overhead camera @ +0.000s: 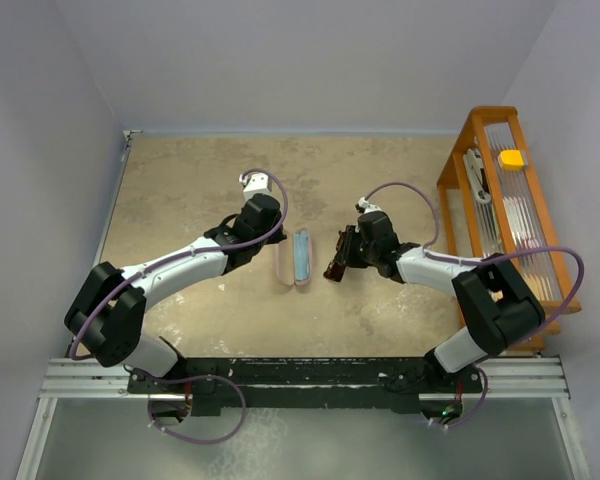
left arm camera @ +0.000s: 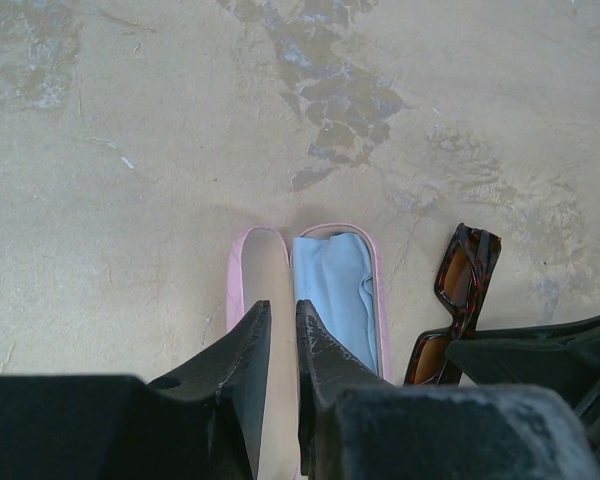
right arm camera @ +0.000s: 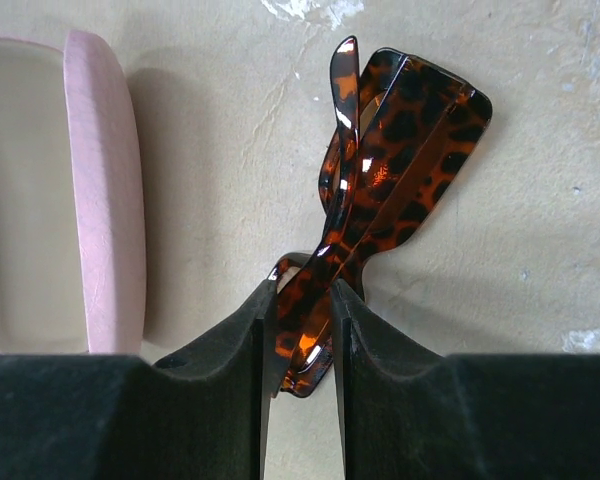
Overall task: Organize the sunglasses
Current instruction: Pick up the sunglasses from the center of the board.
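Midway across the table (overhead camera: 180, 180), my right gripper (right arm camera: 300, 295) is at the folded sunglasses (right arm camera: 400, 150) just right of the open case (left arm camera: 260, 275); my left gripper (left arm camera: 280, 315), narrow, hovers above its middle ridge.

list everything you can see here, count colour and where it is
pink oblong case: 1, pink, lying open at the table's centre
light blue cloth: 1, light blue, inside one half of the case
tortoiseshell brown sunglasses: 1, brown and black, folded, just right of the case, at the right gripper's fingertips
orange wooden rack: 1, orange, at the table's right edge
yellow block: 1, yellow, on the rack
pale small item: 1, white-grey, on the rack beside the block; too small to identify
mottled beige table: 1, beige, under everything
left gripper: 1, black, nearly shut above the case's middle ridge
right gripper: 1, black, part open at the sunglasses' frame
arms: 2, black and white, purple cables, bases at the near edge
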